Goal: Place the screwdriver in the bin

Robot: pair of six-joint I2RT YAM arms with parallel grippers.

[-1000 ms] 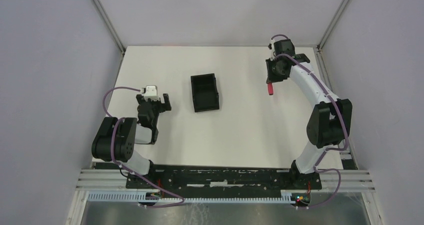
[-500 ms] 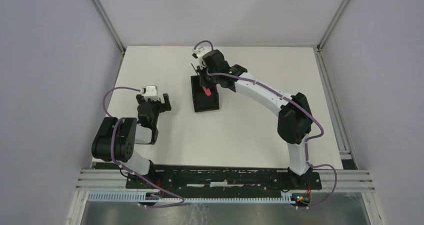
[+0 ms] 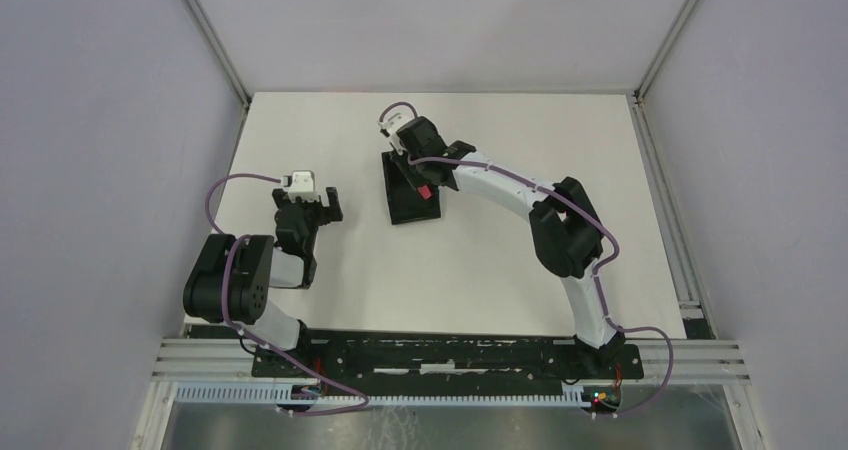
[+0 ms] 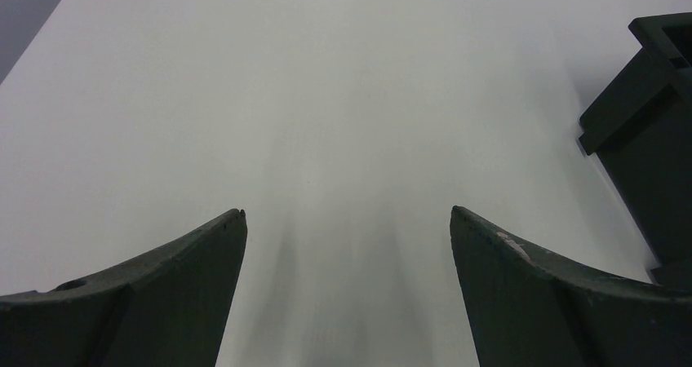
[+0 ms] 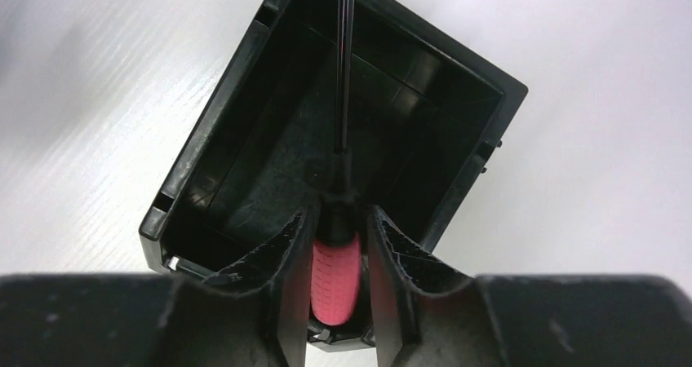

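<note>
The black bin (image 3: 401, 208) sits left of the table's middle. My right gripper (image 3: 419, 177) reaches over it and is shut on the screwdriver (image 3: 424, 191). In the right wrist view the red handle (image 5: 334, 281) is pinched between my fingers (image 5: 281, 257). The thin dark shaft (image 5: 344, 73) points out over the bin's open inside, with the bin's rim (image 5: 204, 155) just below. I cannot tell if the tip touches the bin floor. My left gripper (image 3: 318, 210) is open and empty, low over the table left of the bin. The bin's corner (image 4: 645, 122) shows in the left wrist view.
Grey walls and metal frame posts (image 3: 210, 40) close in the white table (image 3: 500, 260) on three sides. My right arm (image 3: 560, 230) arcs across the right half of the table.
My right arm has swung from the far right of the table to above the bin, carrying the screwdriver, and has settled slightly closer over it. The left arm has not moved.
</note>
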